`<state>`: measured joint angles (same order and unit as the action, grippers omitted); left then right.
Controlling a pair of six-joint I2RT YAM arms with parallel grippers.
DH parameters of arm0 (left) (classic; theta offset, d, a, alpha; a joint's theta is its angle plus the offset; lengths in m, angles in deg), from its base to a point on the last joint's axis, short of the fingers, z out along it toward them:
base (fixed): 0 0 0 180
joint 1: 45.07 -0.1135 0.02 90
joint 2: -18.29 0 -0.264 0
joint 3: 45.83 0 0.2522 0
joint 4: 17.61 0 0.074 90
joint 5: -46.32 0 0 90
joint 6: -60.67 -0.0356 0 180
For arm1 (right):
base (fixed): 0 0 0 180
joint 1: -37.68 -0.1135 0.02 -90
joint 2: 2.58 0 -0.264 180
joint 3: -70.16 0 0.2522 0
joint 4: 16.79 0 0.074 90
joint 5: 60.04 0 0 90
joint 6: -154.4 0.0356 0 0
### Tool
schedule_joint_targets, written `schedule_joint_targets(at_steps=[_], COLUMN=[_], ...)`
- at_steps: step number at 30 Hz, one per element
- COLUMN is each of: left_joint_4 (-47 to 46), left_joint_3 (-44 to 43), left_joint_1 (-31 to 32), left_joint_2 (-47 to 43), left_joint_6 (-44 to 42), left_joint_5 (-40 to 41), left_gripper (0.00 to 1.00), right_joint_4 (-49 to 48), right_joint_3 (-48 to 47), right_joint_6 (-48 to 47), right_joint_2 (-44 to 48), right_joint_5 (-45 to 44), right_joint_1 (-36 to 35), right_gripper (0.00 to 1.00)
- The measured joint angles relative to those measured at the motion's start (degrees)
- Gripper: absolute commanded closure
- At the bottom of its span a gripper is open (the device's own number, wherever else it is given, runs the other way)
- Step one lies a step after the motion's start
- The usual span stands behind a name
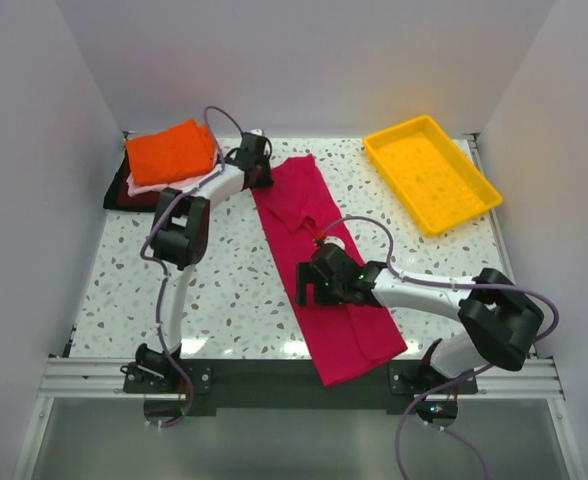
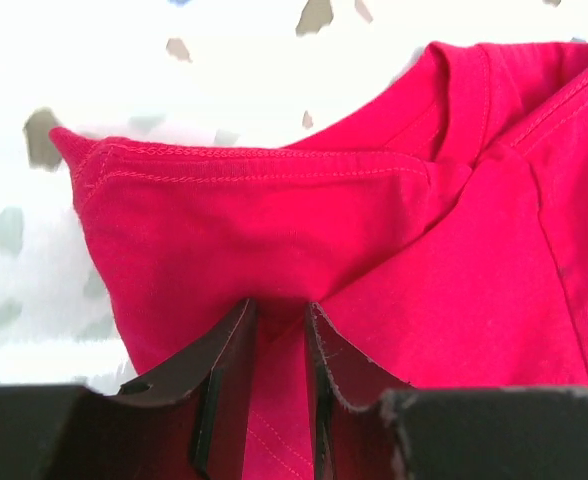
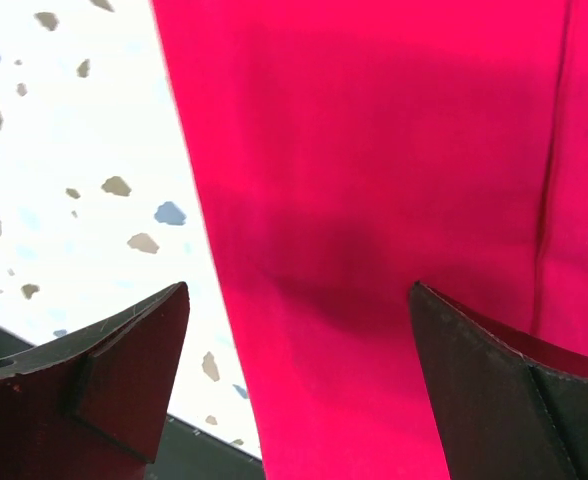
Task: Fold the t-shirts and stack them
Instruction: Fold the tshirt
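Only our left wrist view shows the left end effector [image 2: 280,312] pinching a fold of the red shirt [image 2: 274,230]; the right end effector [image 3: 299,290] gapes wide and empty above it.

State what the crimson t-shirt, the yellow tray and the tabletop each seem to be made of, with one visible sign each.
Crimson t-shirt: soft matte knit cloth; stitched hems and a collar band show. Yellow tray: probably moulded plastic, smooth and evenly coloured, with a rigid raised rim. Tabletop: speckled white surface, terrazzo-like; stone or printed laminate cannot be told.
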<state>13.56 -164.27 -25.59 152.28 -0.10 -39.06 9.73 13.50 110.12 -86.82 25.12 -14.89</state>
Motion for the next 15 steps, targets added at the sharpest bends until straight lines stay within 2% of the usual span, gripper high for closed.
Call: schedule_joint_targets(at_steps=[4, 7, 12, 15], left_joint_4=[2.05, 3.30, 4.33, 4.79], left_joint_3=[-7.30, -9.51, -9.18, -3.63], left_joint_1=[-0.13, -0.28, -0.20, 0.28], left_joint_2=[4.13, 5.16, 4.44, -0.57], left_joint_6=[-0.98, -1.40, -1.90, -1.99], left_joint_5=[-0.13, -0.76, -1.66, -1.90], left_gripper=[0.69, 0.69, 0.69, 0.69], right_joint_4=[2.60, 6.23, 11.23, 12.52], right_joint_3=[-2.14, -3.26, -3.91, -2.99], right_joint_6=[-0.20, -1.03, -3.30, -4.39], right_joint_2=[0.68, 3.65, 9.75, 12.39], right_joint_5=[0.24, -0.59, -4.72, -6.38], right_joint_1=[-0.42, -0.39, -0.24, 0.85], right_gripper=[0.04, 0.02, 0.02, 0.01])
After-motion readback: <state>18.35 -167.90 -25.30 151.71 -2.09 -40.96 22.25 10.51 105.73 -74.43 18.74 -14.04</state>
